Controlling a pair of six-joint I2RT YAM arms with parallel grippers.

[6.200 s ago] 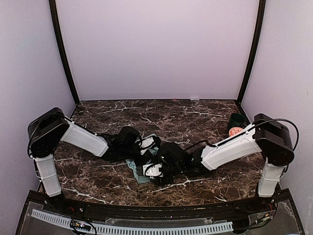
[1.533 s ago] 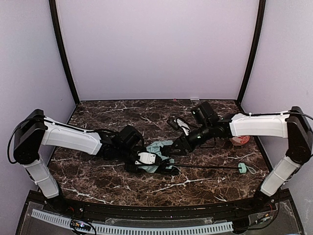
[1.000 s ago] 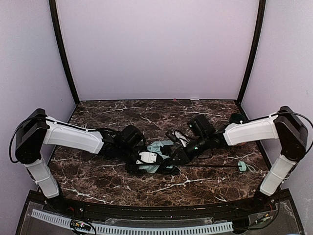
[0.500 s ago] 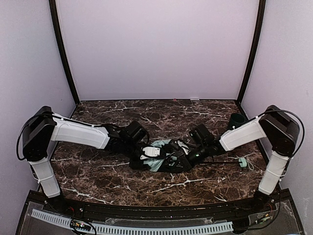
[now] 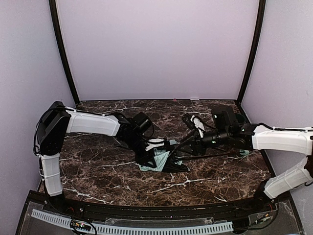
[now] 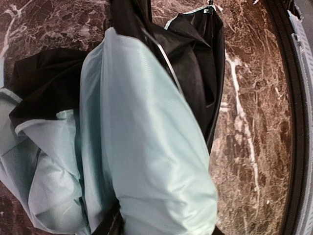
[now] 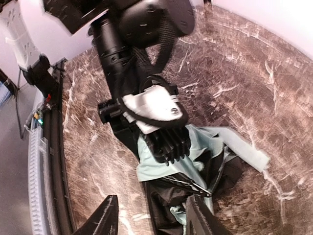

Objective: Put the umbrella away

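Umbrella (image 5: 159,159) is lying half collapsed on the middle of the table (image 5: 98,169), crumpled in a heap right under my left gripper (image 7: 168,144) and just ahead of my right gripper (image 7: 151,218). Its small mint handle (image 5: 243,152) is peeking out beside my right forearm, well apart from both sets of fingers.

The outer cloth is showing pale mint green, smooth and faintly shiny, folding into soft, puffy ridges. The lining (image 6: 195,44) is matte black and is sagging in loose flaps around the green. A thin metal rib (image 6: 164,58) is crossing the cloth as a bright, slightly curved line. The table is looking like polished dark brown marble with white veins.

My left jaws are standing partly closed and are pinching a thick wad of the mint cloth, which is filling the gap between them. My right jaws are standing clearly apart and are holding nothing. They are hovering over the near edge of the umbrella where the black lining is spreading onto the marble, and I cannot tell whether the tips are touching it.
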